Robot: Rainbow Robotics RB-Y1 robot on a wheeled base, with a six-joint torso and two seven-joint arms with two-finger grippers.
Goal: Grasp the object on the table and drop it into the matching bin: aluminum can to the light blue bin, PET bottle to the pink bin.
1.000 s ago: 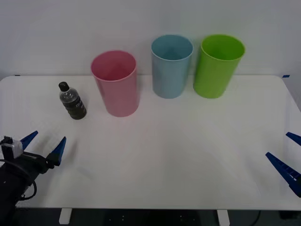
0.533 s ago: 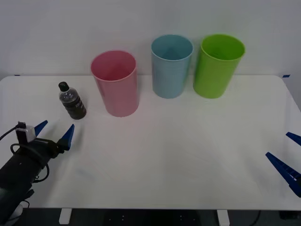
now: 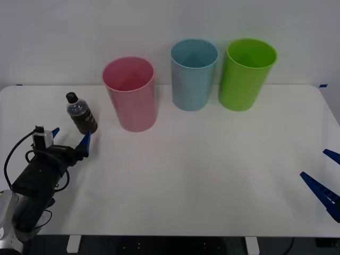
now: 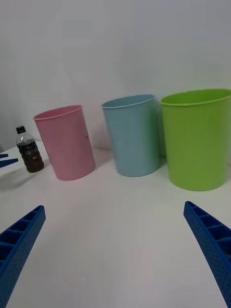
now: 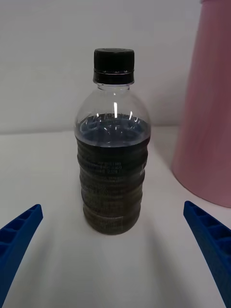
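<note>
Left gripper (image 3: 70, 138) open at lower left, just short of upright PET bottle (image 3: 81, 113); an off-centre finger could tip it toward the pink bin (image 3: 130, 93).

My front camera sits high above my arms and looks forward and down across the wide white rectangular surface (image 3: 202, 175), taking in its full width and the pale wall behind it. My left wrist camera rides low, facing level, very close to the small clear plastic bottle with the black screw cap (image 5: 114, 149), the wall of the tall pink plastic round bin (image 5: 207, 110) beside it. My right wrist camera also sits low but far back, facing across the surface (image 4: 115, 231) toward the wall. All three views share that bottle (image 3: 81, 113) (image 4: 29, 149) and pink bin (image 3: 130, 95) (image 4: 66, 142).
</note>
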